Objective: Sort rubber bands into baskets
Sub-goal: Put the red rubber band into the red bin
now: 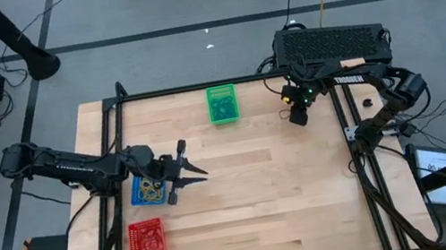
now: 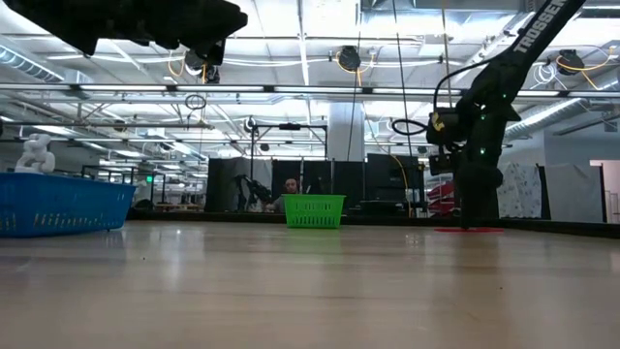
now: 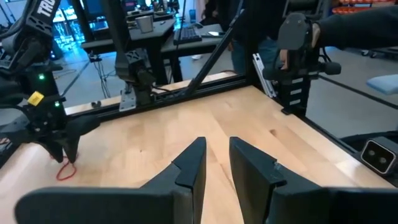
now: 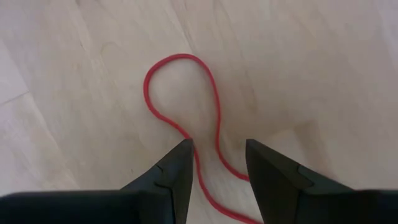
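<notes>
Only the right wrist view shows the red rubber band (image 4: 186, 118) clearly: a thin loop lying flat on the pale wood table (image 4: 311, 68), with the right gripper (image 4: 219, 163) directly over it, its dark fingers apart and straddling both strands. In the left wrist view the same band (image 3: 65, 170) is a small red curl at that gripper's tips.

The high view alone gives the layout: green basket (image 1: 221, 104) at the far edge, blue basket (image 1: 149, 190) and red basket (image 1: 147, 245) near the left side, bands inside the blue one. The left gripper (image 1: 195, 168) hovers beside the blue basket, empty, its wedge-shaped fingers a narrow gap apart.

White lettering reading "TROSSEN" runs along the right arm in the high and low views. The baskets are plastic mesh.
</notes>
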Available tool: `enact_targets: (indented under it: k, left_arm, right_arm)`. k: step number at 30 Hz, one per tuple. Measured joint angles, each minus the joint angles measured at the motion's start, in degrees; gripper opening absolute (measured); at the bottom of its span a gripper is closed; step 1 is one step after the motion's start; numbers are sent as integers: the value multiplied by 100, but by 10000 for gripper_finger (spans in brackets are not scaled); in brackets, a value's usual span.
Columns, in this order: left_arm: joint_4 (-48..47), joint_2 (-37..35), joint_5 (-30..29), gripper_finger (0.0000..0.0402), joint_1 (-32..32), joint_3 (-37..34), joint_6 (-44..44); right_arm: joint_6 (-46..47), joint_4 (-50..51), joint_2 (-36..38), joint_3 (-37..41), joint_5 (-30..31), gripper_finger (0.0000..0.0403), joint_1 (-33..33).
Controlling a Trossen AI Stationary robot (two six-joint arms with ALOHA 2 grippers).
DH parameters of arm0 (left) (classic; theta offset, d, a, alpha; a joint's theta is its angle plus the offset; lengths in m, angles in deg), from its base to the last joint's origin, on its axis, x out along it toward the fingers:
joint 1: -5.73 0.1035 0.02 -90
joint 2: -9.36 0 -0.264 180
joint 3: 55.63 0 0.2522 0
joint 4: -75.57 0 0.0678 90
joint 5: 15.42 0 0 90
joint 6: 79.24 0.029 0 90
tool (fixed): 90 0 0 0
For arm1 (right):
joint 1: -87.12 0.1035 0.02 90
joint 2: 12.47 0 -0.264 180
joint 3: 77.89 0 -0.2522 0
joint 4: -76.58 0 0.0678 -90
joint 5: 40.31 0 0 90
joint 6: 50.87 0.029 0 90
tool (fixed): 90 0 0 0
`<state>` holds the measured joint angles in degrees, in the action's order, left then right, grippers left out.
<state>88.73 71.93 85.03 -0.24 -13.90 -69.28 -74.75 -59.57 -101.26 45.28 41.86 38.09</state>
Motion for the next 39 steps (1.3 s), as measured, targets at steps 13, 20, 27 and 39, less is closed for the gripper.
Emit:
enact_targets:
  k: [13, 20, 27, 39]
  left_arm:
    - [-42, 0, 303, 79, -2, 4, 50]
    - [-44, 0, 303, 79, -2, 4, 96]
    - [-44, 0, 303, 79, -2, 6, 98]
    - [-44, 0, 303, 79, -2, 6, 94]
  right_arm:
    - [-145, 110, -479, -55, -17, 131, -12]
    - [151, 284, -200, -9, -149, 75, -51]
    - [217, 446, -24, 22, -414, 17, -36]
    - [419, 725, -9, -182, -701, 1, -36]
